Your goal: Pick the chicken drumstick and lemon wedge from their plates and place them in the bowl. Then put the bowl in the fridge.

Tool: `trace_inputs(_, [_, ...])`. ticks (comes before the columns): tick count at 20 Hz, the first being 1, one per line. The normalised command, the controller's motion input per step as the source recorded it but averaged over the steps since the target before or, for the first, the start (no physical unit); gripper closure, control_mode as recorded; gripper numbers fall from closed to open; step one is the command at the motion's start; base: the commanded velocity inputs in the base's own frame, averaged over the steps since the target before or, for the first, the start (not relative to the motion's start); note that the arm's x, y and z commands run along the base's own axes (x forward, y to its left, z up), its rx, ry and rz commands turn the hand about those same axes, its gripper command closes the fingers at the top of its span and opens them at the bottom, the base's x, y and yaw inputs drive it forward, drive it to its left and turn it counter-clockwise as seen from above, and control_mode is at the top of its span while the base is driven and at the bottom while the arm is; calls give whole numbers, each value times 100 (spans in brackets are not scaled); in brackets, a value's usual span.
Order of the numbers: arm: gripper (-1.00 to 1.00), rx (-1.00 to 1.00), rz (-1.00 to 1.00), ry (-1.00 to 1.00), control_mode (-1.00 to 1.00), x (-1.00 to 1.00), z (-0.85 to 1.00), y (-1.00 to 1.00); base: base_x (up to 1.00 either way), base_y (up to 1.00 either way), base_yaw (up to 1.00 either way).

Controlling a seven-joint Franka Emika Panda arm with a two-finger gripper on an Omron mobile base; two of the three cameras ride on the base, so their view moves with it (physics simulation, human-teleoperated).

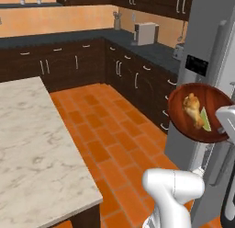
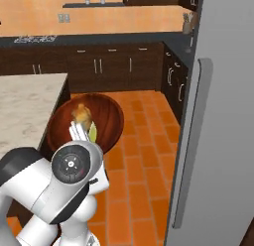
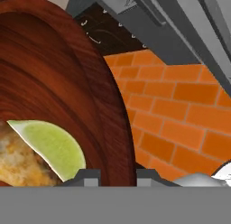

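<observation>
My gripper (image 3: 117, 177) is shut on the rim of the dark reddish-brown bowl (image 1: 215, 99), holding it tilted in the air above the floor. Inside it lie the golden-brown chicken drumstick (image 1: 192, 106) and the pale green lemon wedge (image 1: 205, 119). The bowl (image 2: 108, 118) hangs beside the island's corner, with the drumstick (image 2: 82, 113) and wedge (image 2: 93, 134) just above my hand. Close up, the wedge (image 3: 53, 144) rests against the drumstick (image 3: 18, 163) on the bowl's inner wall (image 3: 54, 69). The grey fridge (image 1: 207, 34) stands directly right of the bowl, and its door (image 2: 221, 116) rises close on the right.
A marble island counter (image 1: 36, 144) is at the left; its corner (image 2: 27, 103) lies near the bowl. Dark cabinets and a counter with a toaster (image 1: 146, 33) line the back and right walls. Orange tile floor (image 1: 110, 130) lies open between island and fridge.
</observation>
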Motion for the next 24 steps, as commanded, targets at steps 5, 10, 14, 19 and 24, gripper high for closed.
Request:
trace_inputs(5, [100,0,0,0,100,0,0,0,90,39,0])
trace_inputs(10, [100,0,0,0,100,0,0,0,100,-49,4])
trace_inputs(14, [100,0,0,0,100,0,0,0,50,74,-12])
trace_inputs(19, [100,0,0,0,100,0,0,0,71,29,-31])
trace_inputs(24, [100,0,0,0,100,0,0,0,100,-64,-11])
